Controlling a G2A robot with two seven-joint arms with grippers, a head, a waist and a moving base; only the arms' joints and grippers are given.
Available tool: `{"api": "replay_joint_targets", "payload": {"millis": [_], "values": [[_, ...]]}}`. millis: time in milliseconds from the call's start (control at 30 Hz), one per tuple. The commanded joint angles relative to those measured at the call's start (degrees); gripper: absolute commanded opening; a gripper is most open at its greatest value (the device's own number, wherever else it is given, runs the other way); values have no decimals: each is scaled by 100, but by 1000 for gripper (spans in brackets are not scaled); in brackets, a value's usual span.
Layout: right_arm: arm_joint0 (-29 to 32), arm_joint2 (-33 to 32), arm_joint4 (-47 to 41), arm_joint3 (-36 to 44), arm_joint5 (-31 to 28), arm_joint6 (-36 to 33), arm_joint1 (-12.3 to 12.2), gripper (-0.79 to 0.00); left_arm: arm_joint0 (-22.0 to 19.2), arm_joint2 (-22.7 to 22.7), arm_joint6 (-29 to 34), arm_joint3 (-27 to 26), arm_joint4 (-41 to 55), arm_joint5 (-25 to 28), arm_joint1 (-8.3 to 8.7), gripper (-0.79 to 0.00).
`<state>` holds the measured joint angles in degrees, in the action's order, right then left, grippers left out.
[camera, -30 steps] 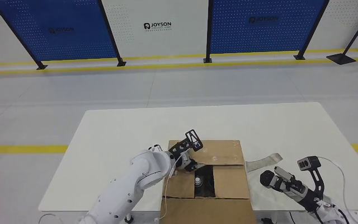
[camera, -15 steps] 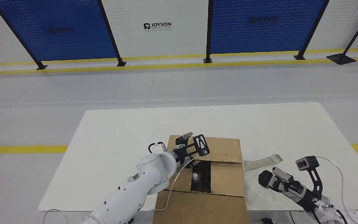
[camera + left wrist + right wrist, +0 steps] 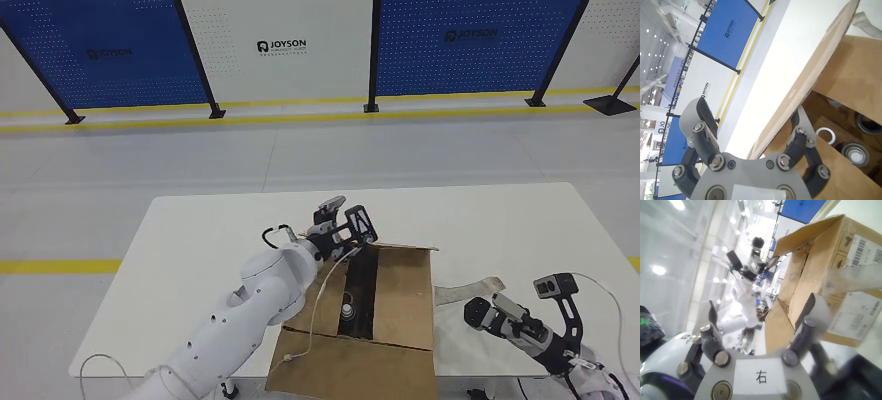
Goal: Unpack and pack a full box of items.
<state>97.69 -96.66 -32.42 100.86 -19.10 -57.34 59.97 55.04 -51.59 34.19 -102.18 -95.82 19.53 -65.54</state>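
Two changes show against the earlier pictures. The left gripper (image 3: pixel 345 222) (image 3: pixel 750 109) now sits at the far edge of the box (image 3: pixel 405 290) (image 3: pixel 848 56) (image 3: pixel 810 275), no longer over the middle of its top. The flap (image 3: pixel 819 62) it works on now stands raised, so the opening below the gripper is longer. The box has also turned a little on the table (image 3: pixel 200 260). The right gripper (image 3: pixel 478 312) (image 3: pixel 762 309) has hardly shifted.

The left gripper's fingers are spread wide. The flap's edge runs between them, one finger outside it and the other under it on the box's inner side. The right gripper, low beside the box's side wall, is also spread and holds nothing.

Facing the right gripper, the box wall carries white barcode labels (image 3: pixel 863 251) and printed handling symbols (image 3: pixel 846 242). A white sticker (image 3: pixel 761 377) with one character sits on the right wrist. The barrier panels (image 3: pixel 280 46) far beyond the left gripper bear a logo.

Just past the left gripper's inner finger, down in the box, lie a white ring (image 3: pixel 826 133), a round can top (image 3: pixel 854 156) and a dark cup (image 3: pixel 868 121). A loose strip of tape (image 3: pixel 470 292) (image 3: pixel 853 279) crosses in front of the right gripper, between it and the box. A thin cable (image 3: pixel 320 300) hangs from the left arm across the cardboard.
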Motion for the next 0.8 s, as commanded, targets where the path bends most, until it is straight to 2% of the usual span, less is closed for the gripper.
{"api": "replay_joint_targets", "payload": {"millis": [0,267,400,633,767], "values": [[39,-50,-18,60,8,77,0,0,-286,168,-126,286,-179,41,-66,0],[279,-232,-55,166,15,365,4,0,-1267,733,-488,1782,-225,-11,-411,0],[408,-348,26,199,50,514,2,0,-1554,968,-323,2375,-142,18,-579,0],[498,-408,24,218,68,567,5,0,-1700,1185,-115,2880,-53,104,-769,0],[495,-351,19,187,92,575,11,0,-1677,1253,36,2909,-120,54,-840,0]]}}
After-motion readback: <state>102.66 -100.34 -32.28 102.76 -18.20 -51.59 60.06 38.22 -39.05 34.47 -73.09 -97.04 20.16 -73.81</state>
